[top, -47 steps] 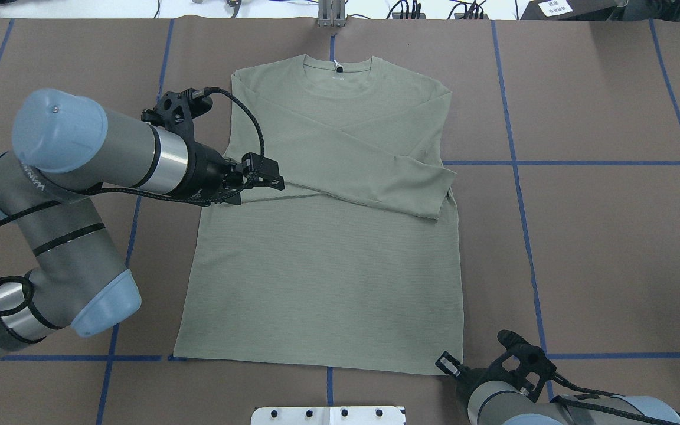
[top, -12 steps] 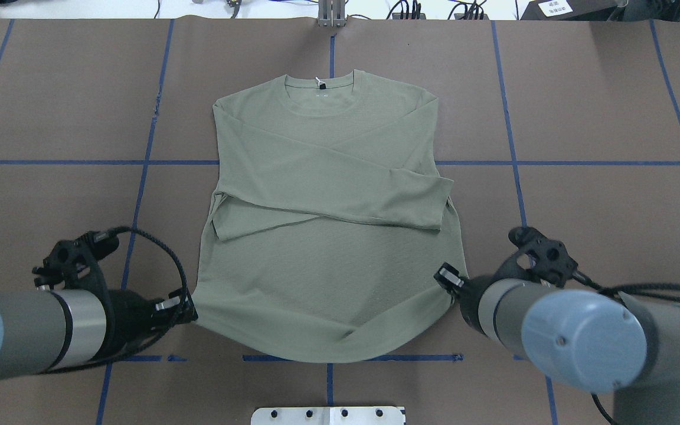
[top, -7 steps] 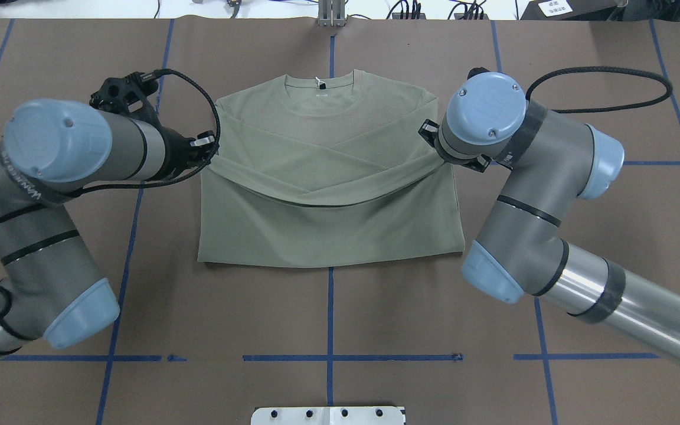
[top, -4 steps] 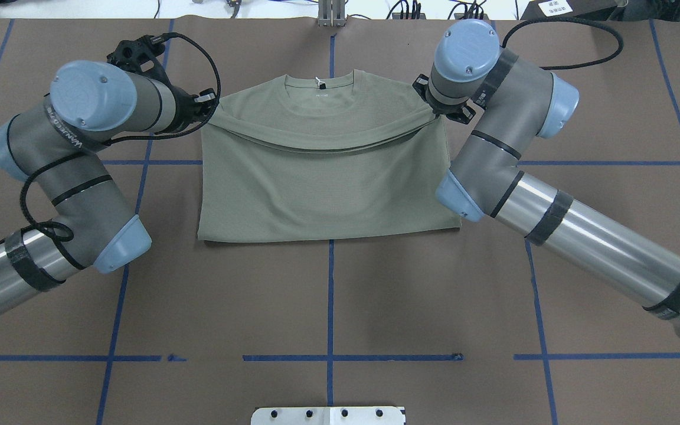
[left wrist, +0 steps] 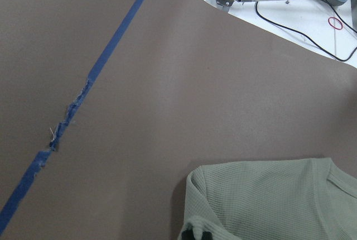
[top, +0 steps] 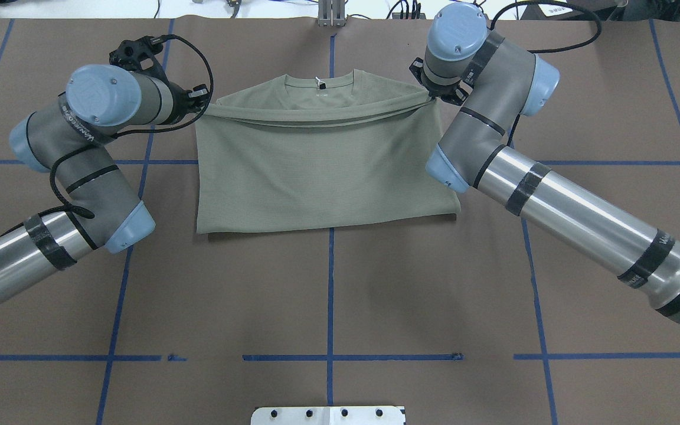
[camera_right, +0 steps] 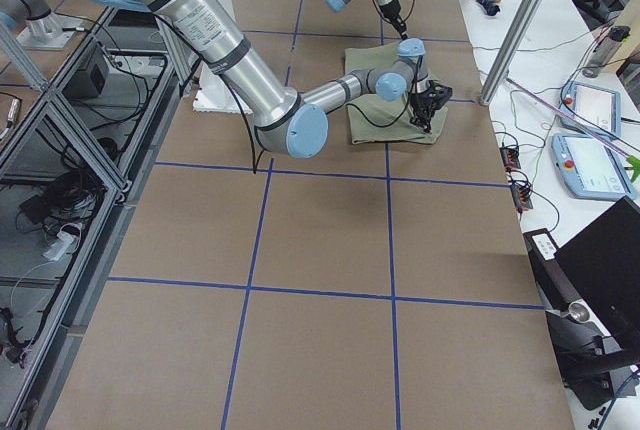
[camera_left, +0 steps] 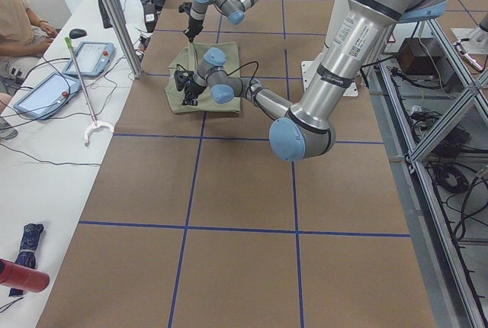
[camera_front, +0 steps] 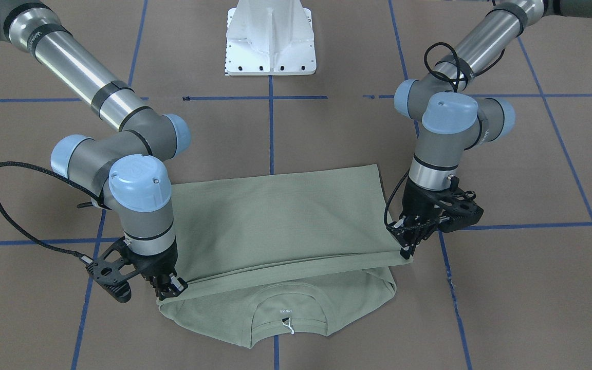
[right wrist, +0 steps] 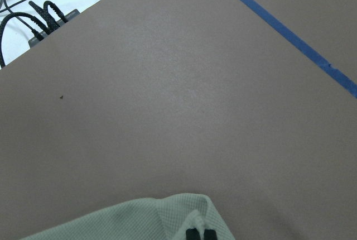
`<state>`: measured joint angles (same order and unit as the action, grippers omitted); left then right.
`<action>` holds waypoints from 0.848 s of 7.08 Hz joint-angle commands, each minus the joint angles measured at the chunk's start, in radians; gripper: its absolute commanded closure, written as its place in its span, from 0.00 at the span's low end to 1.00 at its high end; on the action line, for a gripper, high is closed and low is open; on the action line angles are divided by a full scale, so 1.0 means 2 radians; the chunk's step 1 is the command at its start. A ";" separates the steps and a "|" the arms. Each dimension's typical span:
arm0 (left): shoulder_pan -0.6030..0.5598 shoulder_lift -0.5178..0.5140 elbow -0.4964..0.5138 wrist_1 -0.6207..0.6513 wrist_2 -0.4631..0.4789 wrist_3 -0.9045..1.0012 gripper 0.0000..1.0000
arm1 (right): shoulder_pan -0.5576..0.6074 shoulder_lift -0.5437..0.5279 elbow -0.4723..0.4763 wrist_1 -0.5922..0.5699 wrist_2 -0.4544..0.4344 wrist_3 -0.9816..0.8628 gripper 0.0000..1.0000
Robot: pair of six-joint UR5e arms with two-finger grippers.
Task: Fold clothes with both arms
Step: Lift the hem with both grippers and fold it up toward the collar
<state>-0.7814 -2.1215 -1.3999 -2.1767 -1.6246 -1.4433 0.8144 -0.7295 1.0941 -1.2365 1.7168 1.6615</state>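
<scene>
Brown tabletop (top: 328, 307) w/ blue tape grid (top: 329, 277) fills the overhead view. Right arm (top: 558, 198) & left arm (top: 80, 177) both reach far fwd, elbows bent, wrists at the far side of the tabletop, one on each side of the garment.

Sage-green knit shirt (top: 322, 171) lies at the far middle of the tabletop, centred on the mid tape line, collar end away from the robot. It's doubled over: lower part laid on top of the chest & fold line on the robot's side. The hem edge runs across just short of the collar, stretched btwn the two hands & bowing slightly toward the robot in the mid.

White pedestal base (camera_front: 270, 41) sits at the robot's edge, well apart from the shirt.

Left hand (top: 200, 100) points down & is closed, pinching the hem corner on its side. Right hand (top: 434, 97) points down too, closed on the opposite hem corner. Each wrist cam shows black fingertips against green knit at the bottom edge, w/ bare brown paper beyond.

Ribbed round collar (camera_front: 287, 307) is uncovered, just past the held hem. White neck tag (camera_front: 288, 325) sits at its centre.
</scene>
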 commanded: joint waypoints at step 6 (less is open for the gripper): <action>0.000 -0.025 0.046 -0.014 0.002 0.023 0.37 | 0.000 0.010 -0.018 0.001 -0.003 -0.002 0.51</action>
<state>-0.7824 -2.1695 -1.3121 -2.2030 -1.6187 -1.4174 0.8146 -0.7162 1.0580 -1.2348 1.7111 1.6578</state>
